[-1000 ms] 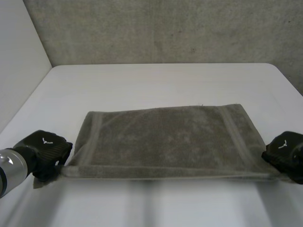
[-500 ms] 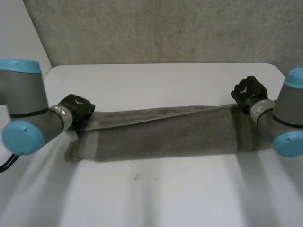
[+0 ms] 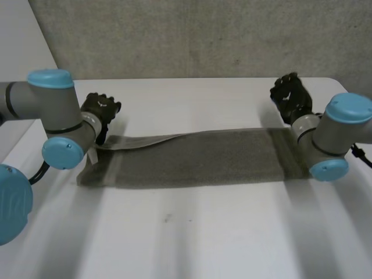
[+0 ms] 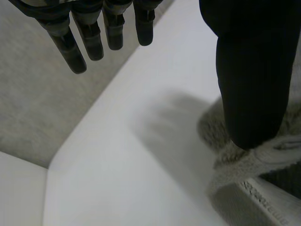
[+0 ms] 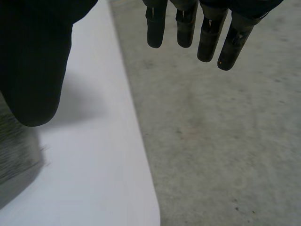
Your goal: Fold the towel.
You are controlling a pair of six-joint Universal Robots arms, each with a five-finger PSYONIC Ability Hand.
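Black fingers point(image 4: 91, 42) of your left hand point(image 3: 100, 110) hang straight, spread well away from the thumb, with nothing between them. That hand sits just past the far corner of the towel point(image 3: 197, 158) at its left end, and the terry edge lies beside the thumb. Your right hand point(image 3: 290, 96) is just as wide and empty, and looks lifted off the table point(image 3: 192, 238) just beyond the towel's other far corner.

One hand at each end makes sense, since a long edge carried by both corners lands level. The towel lies between the arms as a long narrow strip, doubled over lengthwise, near the middle of the white table. Near your left hand the top layer runs askew, with a thin lip standing off the layer beneath. I judge the first fold laid. Before you fold end to end, that left corner probably wants squaring, or the skew will carry into the next fold.
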